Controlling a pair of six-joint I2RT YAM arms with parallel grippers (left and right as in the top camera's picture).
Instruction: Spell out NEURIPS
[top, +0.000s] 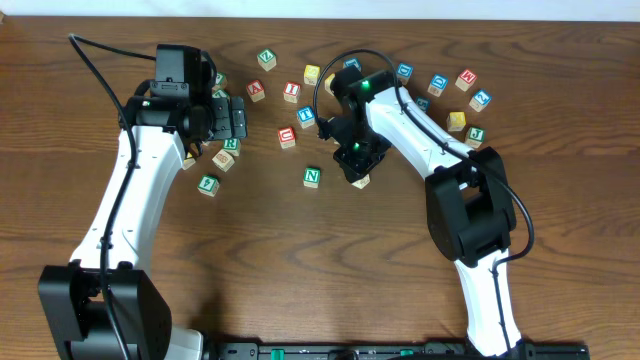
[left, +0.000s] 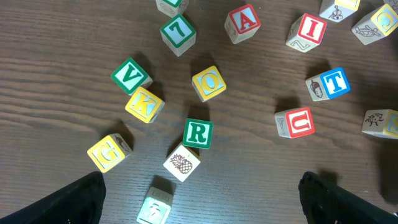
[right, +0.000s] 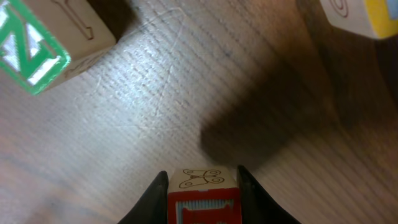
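Nearest the arms' bases, the green N cube (top: 312, 177) sits on the bench (top: 300, 260) just beside the right hand (right: 202, 180), which pinches a red-framed cube (right: 203, 208) whose letter cannot be read. Farther out, the left hand (top: 238, 118) hangs wide open near the green R cube (left: 198, 133). The red U cube (left: 295, 122) lies alongside, and the red I cube (left: 307, 30) lies farther still.

about two dozen wooden cubes (top: 312, 177) and two robot arms (top: 130, 200).
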